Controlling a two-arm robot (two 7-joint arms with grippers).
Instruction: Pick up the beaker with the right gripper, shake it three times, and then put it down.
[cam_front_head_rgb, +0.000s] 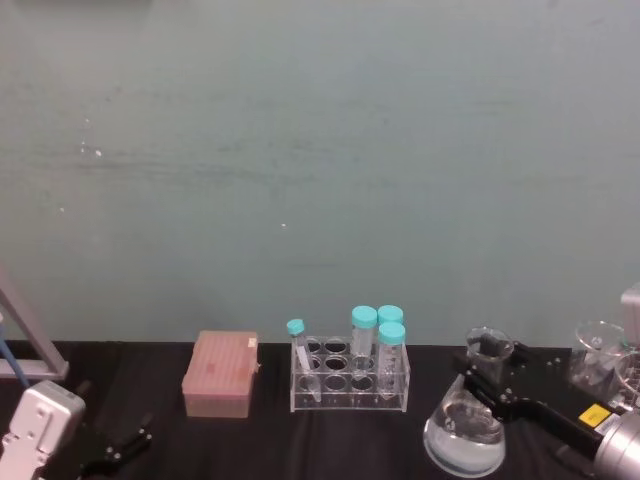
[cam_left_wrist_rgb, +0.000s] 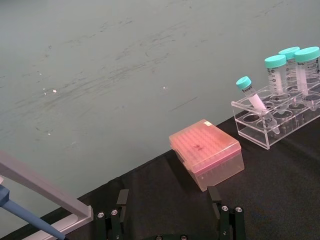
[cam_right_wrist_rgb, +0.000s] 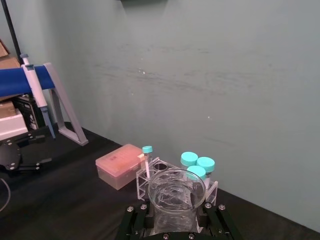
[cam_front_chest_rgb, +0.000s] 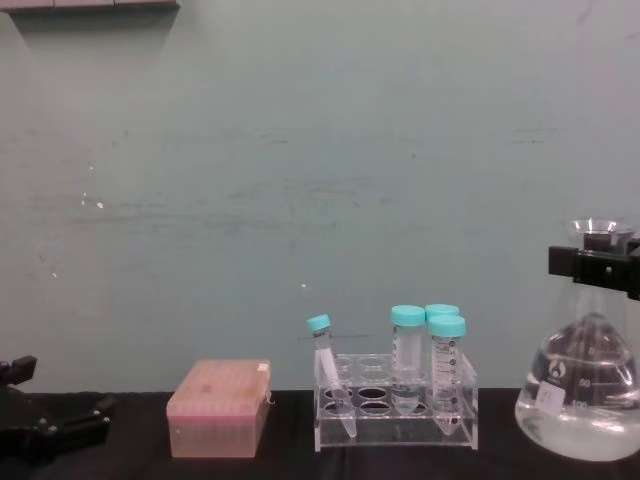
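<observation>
Right claw clamps upright beaker by neck.

A pale teal wall spans the back of the scene, matte and evenly lit, marked with faint dark horizontal scuffs and a few small white specks. Its lower edge meets a black tabletop. At the far left, a grey angled stand rests on the tabletop near the wall.
</observation>
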